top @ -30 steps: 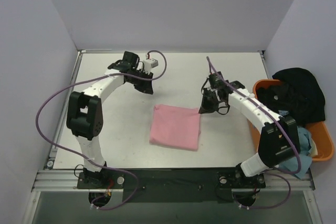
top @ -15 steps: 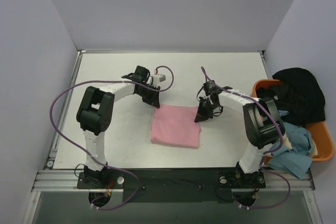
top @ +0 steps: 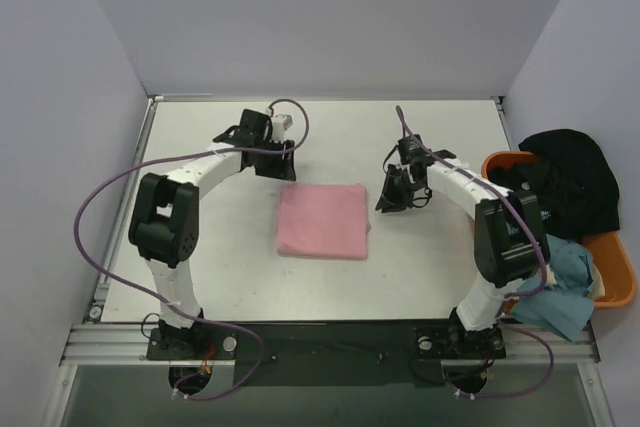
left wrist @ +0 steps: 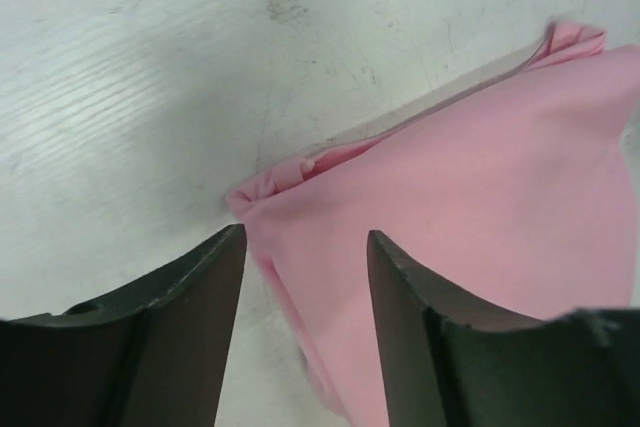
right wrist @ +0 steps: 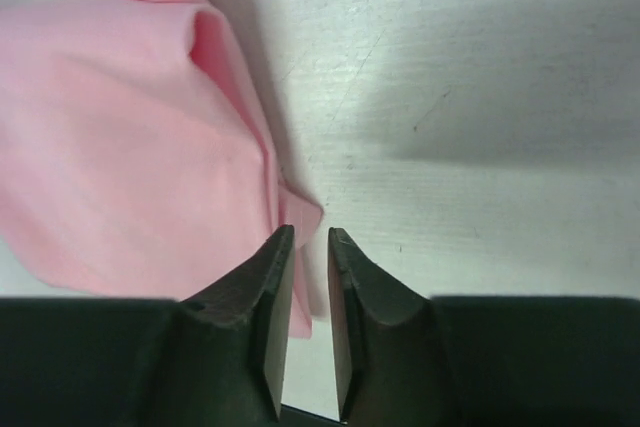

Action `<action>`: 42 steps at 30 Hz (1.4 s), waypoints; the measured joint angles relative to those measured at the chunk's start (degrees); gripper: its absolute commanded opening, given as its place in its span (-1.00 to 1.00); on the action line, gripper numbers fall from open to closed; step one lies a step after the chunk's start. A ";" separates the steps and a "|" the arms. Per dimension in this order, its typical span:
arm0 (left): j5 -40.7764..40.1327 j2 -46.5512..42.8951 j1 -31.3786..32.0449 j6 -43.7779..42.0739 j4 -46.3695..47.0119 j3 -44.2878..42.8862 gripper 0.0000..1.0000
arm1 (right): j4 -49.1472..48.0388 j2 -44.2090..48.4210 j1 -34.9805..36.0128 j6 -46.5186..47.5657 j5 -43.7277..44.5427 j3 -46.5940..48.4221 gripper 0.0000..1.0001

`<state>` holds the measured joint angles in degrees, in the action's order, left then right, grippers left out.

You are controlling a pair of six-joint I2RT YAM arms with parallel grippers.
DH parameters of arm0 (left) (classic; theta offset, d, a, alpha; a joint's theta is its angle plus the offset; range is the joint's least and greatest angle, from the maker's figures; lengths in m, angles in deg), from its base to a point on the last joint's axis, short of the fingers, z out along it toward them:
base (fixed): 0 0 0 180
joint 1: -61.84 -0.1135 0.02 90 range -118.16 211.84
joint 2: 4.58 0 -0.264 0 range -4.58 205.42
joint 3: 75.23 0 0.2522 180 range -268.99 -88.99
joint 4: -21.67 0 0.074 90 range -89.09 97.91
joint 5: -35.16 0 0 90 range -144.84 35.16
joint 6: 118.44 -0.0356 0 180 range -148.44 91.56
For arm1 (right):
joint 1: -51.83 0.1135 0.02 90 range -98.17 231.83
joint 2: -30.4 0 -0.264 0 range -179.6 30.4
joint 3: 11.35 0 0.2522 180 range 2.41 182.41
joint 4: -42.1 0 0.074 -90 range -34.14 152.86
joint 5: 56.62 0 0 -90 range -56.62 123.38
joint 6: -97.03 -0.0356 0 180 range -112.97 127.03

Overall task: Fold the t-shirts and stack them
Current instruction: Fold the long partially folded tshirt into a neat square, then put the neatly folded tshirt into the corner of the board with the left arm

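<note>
A light pink t-shirt (top: 323, 221) lies folded into a flat square at the middle of the table. My left gripper (top: 282, 171) hovers over its far left corner, open, with the corner (left wrist: 262, 205) on the table between the fingers and not clamped. At the shirt's far right corner (right wrist: 300, 209) my right gripper (top: 386, 204) is open by a narrow gap, with the cloth lying just left of the fingertips. A black t-shirt (top: 565, 179) drapes over the tub's far end. A light blue t-shirt (top: 560, 285) hangs over its near side.
The orange tub (top: 615, 282) stands off the table's right edge. Purple cables loop from both arms. Grey walls close in the table on the left, far and right sides.
Both grippers have opened and let go of the pink shirt's far corners. The shirt has shifted left and toward the far side and now lies squarer. Both grippers have drawn back slightly.
</note>
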<state>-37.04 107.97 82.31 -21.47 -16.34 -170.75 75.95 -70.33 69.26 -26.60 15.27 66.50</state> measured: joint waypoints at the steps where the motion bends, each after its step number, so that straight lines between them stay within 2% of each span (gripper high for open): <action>1: -0.63 -2.03 -0.35 1.22 -0.13 0.68 0.52 | 0.52 1.31 0.00 0.26 0.39 0.20 -0.56; 6: -1.36 -11.32 -0.74 5.57 -0.33 8.11 0.57 | 2.62 9.77 0.00 0.70 1.57 0.09 -0.50; 11: -2.19 -11.89 -0.55 6.64 -0.59 15.17 0.50 | 3.54 16.55 0.00 0.68 2.08 -2.64 -0.50; 16: -1.90 -10.19 -0.52 8.35 0.31 19.02 0.05 | 5.11 19.74 0.00 0.68 2.89 -5.44 -0.55; 18: -1.05 -9.27 -0.42 9.03 1.25 19.15 -0.21 | 5.60 20.83 -0.04 0.68 3.34 -6.43 -0.56; 19: -0.83 -9.01 -0.42 9.33 1.86 19.15 -0.41 | 5.92 21.40 -0.15 0.66 3.58 -6.84 -0.57; 20: -0.52 -8.70 -0.37 9.49 2.23 19.15 -0.50 | 6.19 22.01 -0.22 0.66 3.85 -7.21 -0.57; 23: 0.68 -7.80 -0.33 9.92 2.97 19.15 -1.00 | 7.17 24.04 -0.59 0.68 4.39 -7.85 -0.57; 29: 1.75 -7.74 -0.74 9.20 3.08 19.15 -1.00 | 8.24 28.20 -2.29 0.72 5.49 -8.20 -0.58; 34: 1.90 -7.89 -3.96 3.76 0.17 18.62 -1.00 | 9.46 30.23 -2.91 1.16 6.19 -8.20 -0.58; 42: -4.42 -12.98 -15.87 -19.12 -7.52 21.29 -1.00 | 11.06 31.45 -2.91 2.23 6.80 -8.96 -0.58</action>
<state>-41.46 94.99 66.44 -40.60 -23.86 -149.46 87.01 -38.88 66.35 -24.37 22.07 57.54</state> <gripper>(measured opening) 0.030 0.211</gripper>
